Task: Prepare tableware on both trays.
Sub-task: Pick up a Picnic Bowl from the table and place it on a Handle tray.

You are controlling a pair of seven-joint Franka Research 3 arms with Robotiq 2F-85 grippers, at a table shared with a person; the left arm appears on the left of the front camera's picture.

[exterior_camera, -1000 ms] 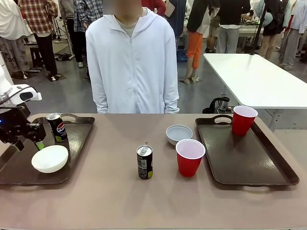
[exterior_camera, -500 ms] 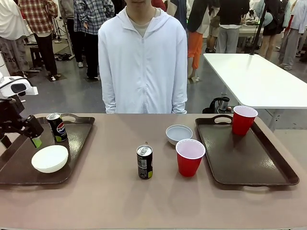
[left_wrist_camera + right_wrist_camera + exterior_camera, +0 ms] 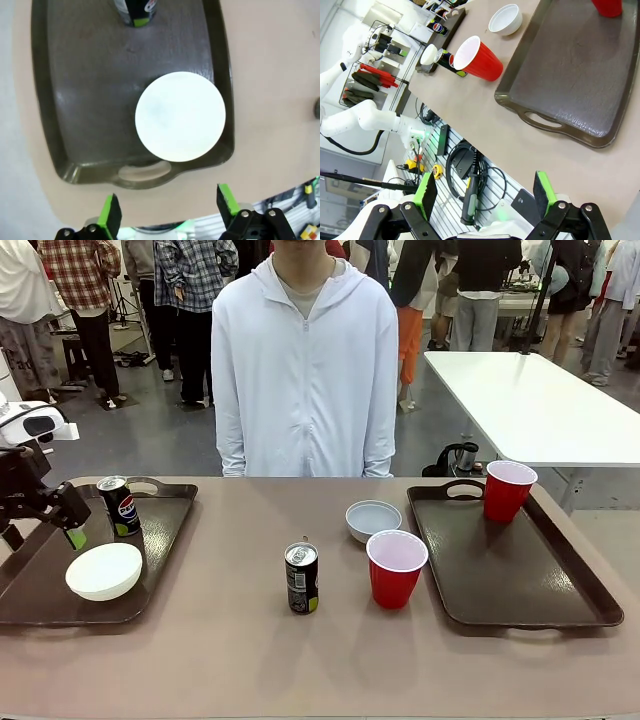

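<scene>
The left gripper hangs over the left tray, jaws apart and empty. That tray holds a can and a bowl but lacks a cup. The right gripper is also spread wide, holding nothing. The loose cup stands on the table at three o'clock of the middle can. It is probably best to pinch its wall lightly and lift straight, clear of that can.

You can see a Pepsi logo on the can on the left tray. The middle can bears print too small to read.
</scene>
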